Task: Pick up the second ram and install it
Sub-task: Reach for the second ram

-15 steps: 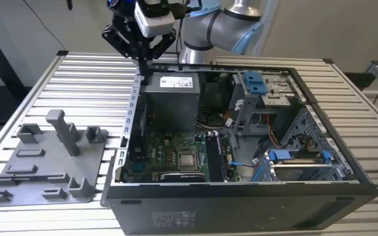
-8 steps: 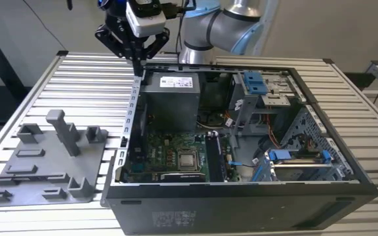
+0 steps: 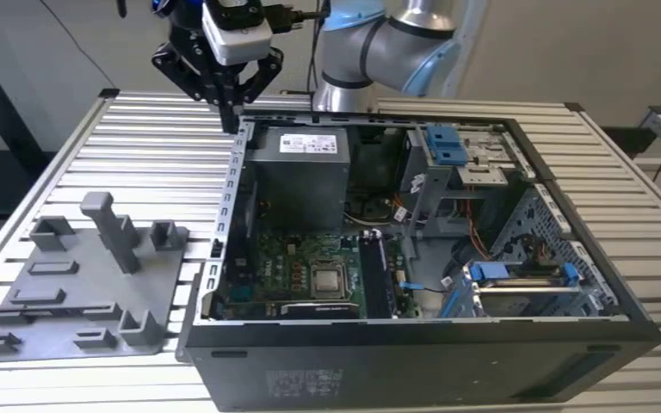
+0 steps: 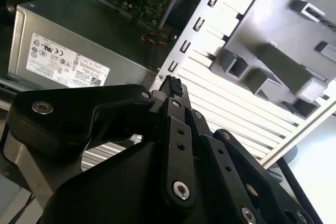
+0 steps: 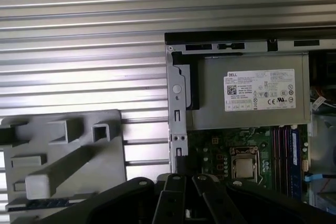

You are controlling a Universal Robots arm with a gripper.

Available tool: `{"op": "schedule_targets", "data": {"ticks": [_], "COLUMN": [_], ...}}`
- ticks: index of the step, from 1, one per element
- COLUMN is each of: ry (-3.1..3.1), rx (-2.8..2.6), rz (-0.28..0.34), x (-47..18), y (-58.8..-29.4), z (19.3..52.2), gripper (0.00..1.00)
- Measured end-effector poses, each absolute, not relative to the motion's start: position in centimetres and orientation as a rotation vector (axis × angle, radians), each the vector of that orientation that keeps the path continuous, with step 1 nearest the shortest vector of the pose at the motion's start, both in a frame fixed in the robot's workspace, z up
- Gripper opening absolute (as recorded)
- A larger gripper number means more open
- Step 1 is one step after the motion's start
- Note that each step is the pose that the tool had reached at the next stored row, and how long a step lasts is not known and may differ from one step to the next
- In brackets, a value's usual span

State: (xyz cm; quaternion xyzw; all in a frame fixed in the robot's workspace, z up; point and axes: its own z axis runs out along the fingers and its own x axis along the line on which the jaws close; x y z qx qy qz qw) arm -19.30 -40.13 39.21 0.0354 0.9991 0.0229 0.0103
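Observation:
My gripper hangs above the far left corner of the open computer case, near the power supply. Its black fingers are pressed together at the tips and nothing shows between them. A thin dark strip with bluish marks, which looks like the second ram, lies in the grey tray; the same strip is a dark bar on the exterior view's left. The black memory slots run beside the processor on the green motherboard.
The tray carries a tall grey post and several low blocks. It rests on a ribbed metal table. Inside the case are blue drive brackets, cables and a metal drive cage.

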Motion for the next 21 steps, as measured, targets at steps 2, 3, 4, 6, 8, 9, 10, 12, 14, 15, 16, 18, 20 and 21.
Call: {"op": "schedule_targets", "data": {"ticks": [2, 3, 4, 6, 8, 9, 10, 12, 14, 15, 16, 18, 20, 21], "ry": [3.118, 3.118, 3.118, 3.118, 3.118, 3.118, 3.118, 3.118, 3.118, 3.118, 3.118, 3.118, 3.118, 3.118], "rx": [0.11, 0.11, 0.11, 0.11, 0.11, 0.11, 0.11, 0.11, 0.11, 0.11, 0.11, 0.11, 0.11, 0.11], "rz": [0.072, 0.072, 0.071, 0.072, 0.071, 0.072, 0.071, 0.071, 0.071, 0.072, 0.072, 0.072, 0.072, 0.072], "x": [-19.6, -19.8, -20.0, -20.3, -20.7, -20.8, -21.0, -21.4, -21.8, -22.0, -22.3, -22.7, -23.2, -23.5], "y": [-40.1, -40.1, -40.1, -40.1, -40.1, -40.1, -40.1, -40.1, -40.2, -40.2, -40.2, -40.3, -40.3, -40.4], "z": [39.2, 39.2, 39.2, 39.2, 39.2, 39.2, 39.2, 39.2, 39.1, 39.1, 39.1, 39.1, 39.1, 39.1], "gripper": [0.11, 0.11, 0.11, 0.11, 0.11, 0.11, 0.11, 0.11, 0.11, 0.11, 0.11, 0.11, 0.11, 0.11]}}
